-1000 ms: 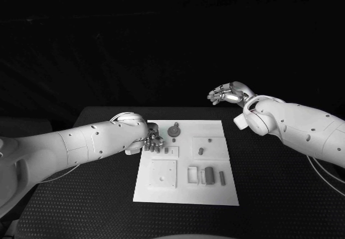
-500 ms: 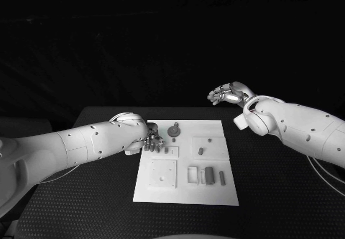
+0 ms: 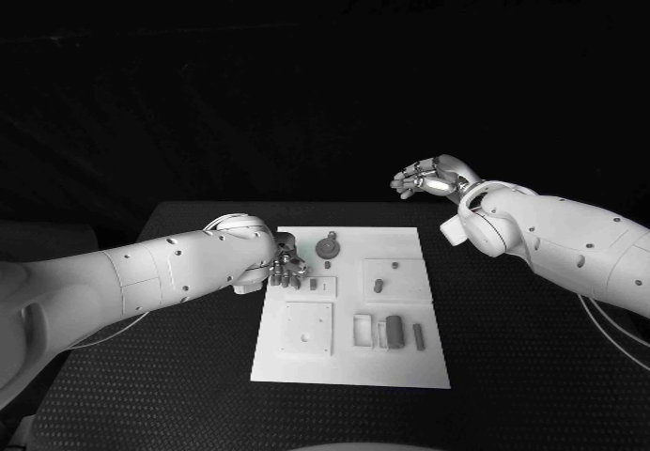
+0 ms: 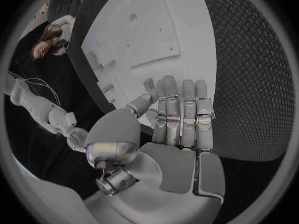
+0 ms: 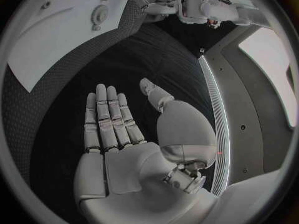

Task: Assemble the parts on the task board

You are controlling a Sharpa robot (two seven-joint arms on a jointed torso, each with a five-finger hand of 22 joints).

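left hand (image 3: pixel 286 270) hovers empty, fingers spread, over the task board (image 3: pixel 407 362); right hand (image 3: pixel 431 177) likewise empty.

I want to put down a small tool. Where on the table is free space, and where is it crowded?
Free: black table right of the task board, and the strip in front of it. Crowded: the board's far left corner, where the left hand sits beside the round part.

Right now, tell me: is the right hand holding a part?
No. The right hand lies flat and bare, fingers straight, away from the task board.
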